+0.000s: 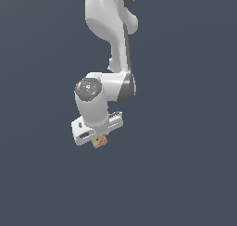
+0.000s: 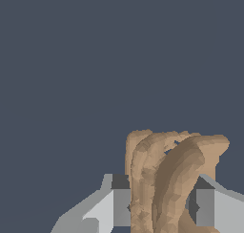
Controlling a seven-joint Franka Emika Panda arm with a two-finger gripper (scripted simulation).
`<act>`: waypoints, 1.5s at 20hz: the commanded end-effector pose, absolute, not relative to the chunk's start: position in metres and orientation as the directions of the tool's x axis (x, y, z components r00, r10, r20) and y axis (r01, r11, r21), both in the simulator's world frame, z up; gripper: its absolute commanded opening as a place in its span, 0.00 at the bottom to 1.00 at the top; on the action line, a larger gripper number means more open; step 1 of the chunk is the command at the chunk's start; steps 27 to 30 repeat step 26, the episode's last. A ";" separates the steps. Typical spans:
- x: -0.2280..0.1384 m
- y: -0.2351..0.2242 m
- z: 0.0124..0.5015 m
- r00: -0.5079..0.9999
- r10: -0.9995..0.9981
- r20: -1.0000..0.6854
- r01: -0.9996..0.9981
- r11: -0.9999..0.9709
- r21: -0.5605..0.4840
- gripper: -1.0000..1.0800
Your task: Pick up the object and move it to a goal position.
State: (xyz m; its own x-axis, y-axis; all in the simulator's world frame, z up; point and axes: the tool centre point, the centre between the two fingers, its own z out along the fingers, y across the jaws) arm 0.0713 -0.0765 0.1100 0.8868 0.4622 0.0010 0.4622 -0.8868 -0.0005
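gripper [image 1: 98, 138] clamped on the object [image 1: 99, 142], a small tan-brown piece protruding below the white hand in the exterior view. wrist view shows the object [image 2: 167, 184] pinched between both fingers [image 2: 121, 206]. plain dark background. no legible writing or labels seen.

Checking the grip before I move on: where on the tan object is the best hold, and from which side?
The tan object looks best gripped across its narrow width, mid-body, coming from above. The wrist view shows curved, ridged lobes standing side by side, with the gripper fingers flanking those outer faces. The exterior view shows it directly under the hand.
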 end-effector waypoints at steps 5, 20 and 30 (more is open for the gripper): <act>0.101 -0.082 0.147 0.887 0.462 0.001 0.462 -0.887 -0.001 0.00; 0.137 -0.087 0.189 0.887 0.461 0.000 0.461 -0.887 0.000 0.00; 0.139 -0.088 0.192 0.887 0.461 0.000 0.461 -0.887 0.000 0.00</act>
